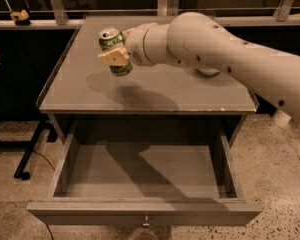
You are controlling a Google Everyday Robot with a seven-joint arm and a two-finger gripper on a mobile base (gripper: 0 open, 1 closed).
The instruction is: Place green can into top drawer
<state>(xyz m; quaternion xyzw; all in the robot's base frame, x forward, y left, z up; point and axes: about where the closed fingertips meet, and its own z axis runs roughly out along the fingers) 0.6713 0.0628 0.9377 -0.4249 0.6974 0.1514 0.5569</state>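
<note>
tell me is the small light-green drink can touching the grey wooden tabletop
Apart. The camera view shows the gripper holding the light-green can above the tabletop, its shadow lying separately below.

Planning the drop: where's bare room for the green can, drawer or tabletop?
The top drawer is open, its floor bare wall to wall. On the table, the front strip and left edge are free. The claw, shut on the green can, hangs over the left-centre; the arm crowds the right rear, part-hiding a white thing.
</note>
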